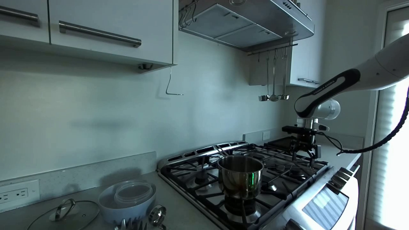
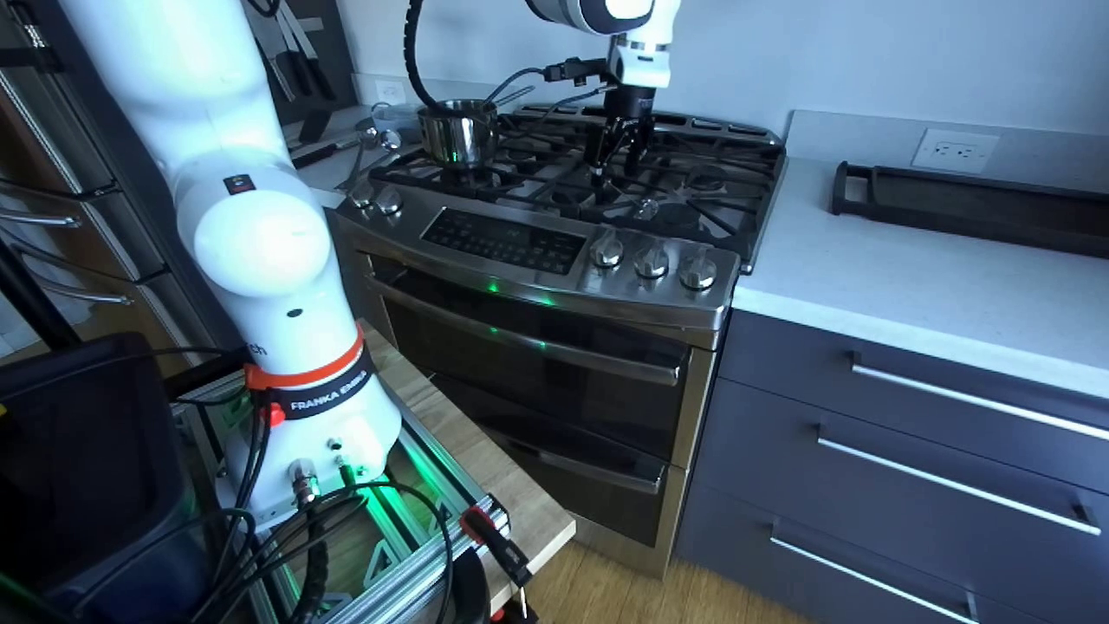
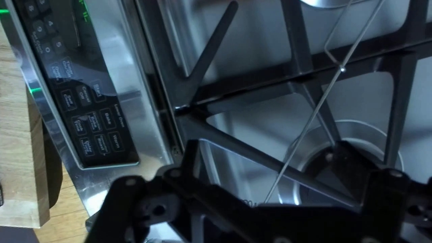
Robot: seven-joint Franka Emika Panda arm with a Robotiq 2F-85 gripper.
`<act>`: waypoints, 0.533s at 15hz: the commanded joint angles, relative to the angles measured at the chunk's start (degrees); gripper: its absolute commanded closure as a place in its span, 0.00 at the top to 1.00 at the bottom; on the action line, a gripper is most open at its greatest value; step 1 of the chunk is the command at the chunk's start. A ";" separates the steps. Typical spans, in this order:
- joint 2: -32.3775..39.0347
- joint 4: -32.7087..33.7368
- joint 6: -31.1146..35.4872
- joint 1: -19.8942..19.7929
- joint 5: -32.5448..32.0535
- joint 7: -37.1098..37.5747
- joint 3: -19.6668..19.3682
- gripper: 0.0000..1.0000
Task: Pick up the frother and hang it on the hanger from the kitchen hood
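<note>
One thin, silvery wire frother (image 3: 305, 131) is laid across black metal grates (image 3: 236, 145); above it the black two-fingered hand (image 1: 303, 160) is pointed down w/ fingers spread wide, nothing gripped, prob. so the frother can be straddled. Counted: 1 round steel pot (image 1: 240, 179), 3 slim steel utensils (image 1: 273, 97) hung under 1 grey metal hood (image 1: 249, 24).

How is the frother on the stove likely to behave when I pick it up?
The frother is probably light, as it looks like thin wire. It may be fairly stiff, since it runs straight across the grate. It could twist when gripped, being so slim, with one section bending off sideways.
</note>
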 commanded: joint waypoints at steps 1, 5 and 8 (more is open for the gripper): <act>1.36 -0.64 3.57 1.30 2.31 0.84 -1.57 0.96; 2.50 -0.61 5.77 1.61 4.50 0.66 -2.10 0.61; 3.07 -0.62 6.75 1.83 5.12 0.69 -2.46 0.38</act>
